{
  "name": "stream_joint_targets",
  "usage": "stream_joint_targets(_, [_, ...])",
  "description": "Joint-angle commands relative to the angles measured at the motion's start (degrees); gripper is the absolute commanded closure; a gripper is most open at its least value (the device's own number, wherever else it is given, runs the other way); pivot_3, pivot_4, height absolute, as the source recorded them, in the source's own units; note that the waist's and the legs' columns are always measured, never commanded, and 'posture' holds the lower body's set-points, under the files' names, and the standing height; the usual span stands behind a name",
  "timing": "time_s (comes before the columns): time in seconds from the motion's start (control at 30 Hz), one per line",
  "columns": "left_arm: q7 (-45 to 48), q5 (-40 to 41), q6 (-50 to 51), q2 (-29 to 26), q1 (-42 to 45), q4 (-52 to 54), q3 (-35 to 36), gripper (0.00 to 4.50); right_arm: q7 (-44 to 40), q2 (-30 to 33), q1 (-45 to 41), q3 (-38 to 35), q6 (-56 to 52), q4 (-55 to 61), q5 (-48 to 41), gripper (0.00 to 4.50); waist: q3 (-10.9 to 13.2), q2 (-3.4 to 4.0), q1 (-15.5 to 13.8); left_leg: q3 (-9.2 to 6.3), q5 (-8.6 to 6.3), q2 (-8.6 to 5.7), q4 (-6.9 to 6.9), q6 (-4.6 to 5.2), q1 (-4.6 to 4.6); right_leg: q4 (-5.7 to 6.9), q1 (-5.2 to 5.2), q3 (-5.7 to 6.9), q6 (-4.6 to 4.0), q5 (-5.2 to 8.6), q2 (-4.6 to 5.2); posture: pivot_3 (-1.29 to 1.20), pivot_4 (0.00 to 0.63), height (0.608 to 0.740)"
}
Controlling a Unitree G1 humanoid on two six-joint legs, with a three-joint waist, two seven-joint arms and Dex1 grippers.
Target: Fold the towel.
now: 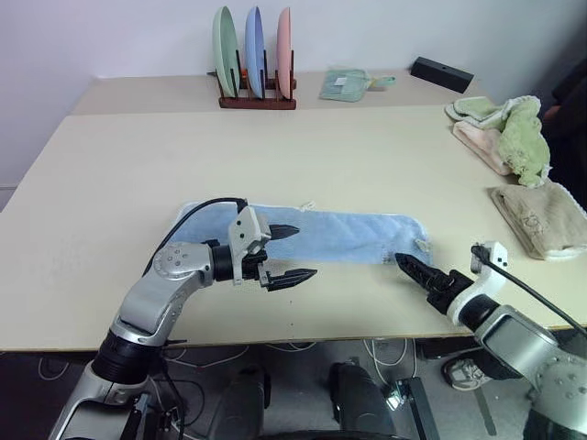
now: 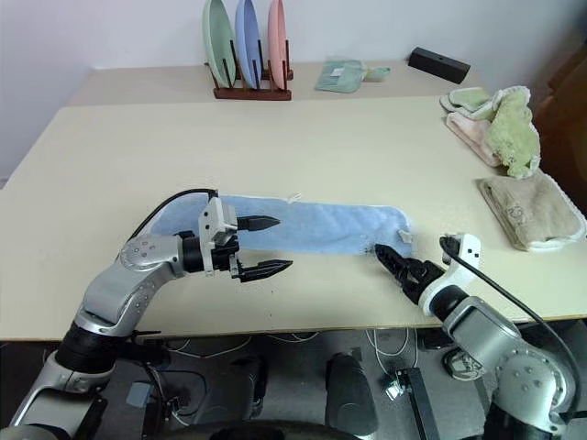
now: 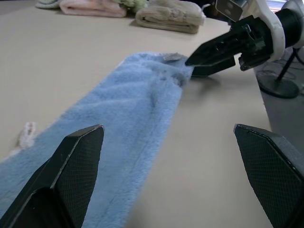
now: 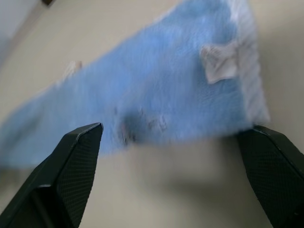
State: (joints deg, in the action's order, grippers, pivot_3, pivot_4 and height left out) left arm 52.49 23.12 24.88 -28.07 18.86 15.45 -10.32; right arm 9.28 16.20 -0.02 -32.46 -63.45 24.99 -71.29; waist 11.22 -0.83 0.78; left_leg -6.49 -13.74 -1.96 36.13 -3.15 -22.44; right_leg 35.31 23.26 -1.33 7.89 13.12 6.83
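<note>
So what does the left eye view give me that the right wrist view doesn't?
Left eye view alone: the left gripper, open above the blue towel's near edge, the plate rack and the heap of towels at the table's far right. Right wrist view alone: a close look at the towel's white tag. Both: the towel lying flat as a long strip, and the right gripper, open.
</note>
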Motion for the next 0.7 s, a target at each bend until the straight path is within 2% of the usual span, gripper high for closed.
stream_joint_targets(0.03, [-0.7, 0.4, -0.2, 0.4, 0.8, 0.9, 0.9, 0.00, 8.6, -2.5, -4.1, -1.1, 3.3, -5.0, -4.7, 0.55, 0.0, -0.01, 0.1, 0.01, 0.00, 0.00, 0.00, 0.00, 0.00, 0.00, -0.01, -0.01, 0.00, 0.00, 0.00, 0.00, 0.150, 0.740])
stream_joint_targets(0.07, [-0.8, 0.0, -0.5, 0.3, 0.6, 1.1, 0.7, 0.00, 10.0, -2.8, -5.4, -1.0, 4.2, -6.2, -5.0, 0.85, 0.0, 0.01, 0.1, 0.00, 0.00, 0.00, 0.00, 0.00, 0.00, 0.00, 0.00, 0.00, 0.00, -0.01, -0.01, 0.00, 0.150, 0.740])
stream_joint_targets(0.13, [-1.0, -0.6, -1.0, 0.1, 0.2, 1.3, 0.5, 0.00, 11.9, -2.8, -7.1, -0.7, 5.6, -7.6, -6.0, 1.81, 0.0, 0.02, 0.1, 0.00, 0.00, 0.00, -0.01, 0.00, 0.01, 0.01, 0.00, 0.00, 0.01, -0.01, -0.01, 0.00, 0.150, 0.740])
stream_joint_targets(0.17, [-1.2, -0.8, -1.2, 0.1, 0.0, 1.3, 0.4, 0.00, 12.6, -2.6, -7.8, -0.6, 6.3, -8.1, -6.5, 2.44, 0.0, 0.03, 0.1, 0.00, 0.00, 0.00, -0.03, 0.01, 0.01, 0.01, 0.01, 0.00, 0.01, 0.00, -0.01, 0.00, 0.150, 0.740])
stream_joint_targets(0.3, [-2.3, -1.2, -1.4, 0.1, -0.6, 1.6, 0.7, 0.00, 13.7, 0.0, -8.5, -0.5, 7.9, -8.0, -6.3, 4.45, 0.0, 0.03, 0.0, 0.00, 0.00, 0.00, -0.03, 0.01, -0.01, 0.00, 0.02, 0.00, 0.15, -0.08, -0.01, 0.00, 0.150, 0.740])
stream_joint_targets(0.4, [-2.6, -1.5, -1.6, 0.2, -1.0, 1.7, 0.6, 0.00, 13.4, 2.7, -8.3, -0.9, 8.9, -8.4, -5.5, 4.45, 0.0, 0.03, 0.0, 0.01, 0.00, 0.00, -0.02, 0.02, -0.01, -0.01, 0.02, 0.00, 0.14, -0.07, -0.01, 0.00, 0.150, 0.740])
stream_joint_targets(0.5, [-2.8, -2.1, -2.1, 0.2, -1.0, 1.0, 0.3, 0.00, 11.3, 8.7, -8.5, -2.5, 9.6, -9.1, -4.0, 4.45, 0.0, 0.07, 0.1, 0.01, 0.00, 0.00, -0.03, 0.02, -0.02, -0.01, 0.02, 0.00, 0.11, -0.05, -0.01, 0.00, 0.150, 0.740])
stream_joint_targets(0.6, [-2.6, -3.6, -3.4, -0.2, -0.2, -1.5, 0.0, 0.00, 3.2, 19.0, -6.8, -1.5, 9.4, -10.6, 2.9, 4.45, 0.0, 0.14, -0.1, 0.03, 0.00, -0.02, -0.01, 0.03, -0.05, -0.06, 0.01, 0.00, 0.02, 0.00, 0.00, 0.00, 0.150, 0.740])
stream_joint_targets(0.7, [-2.6, -4.3, -4.2, 0.3, 1.0, -3.5, 0.3, 0.00, -5.5, 26.9, -6.5, 3.4, 10.5, -10.6, 10.0, 4.45, 0.0, 0.14, 0.0, 0.04, -0.01, -0.02, -0.02, 0.04, -0.04, -0.07, -0.01, 0.01, 0.02, 0.01, 0.00, 0.00, 0.150, 0.740])
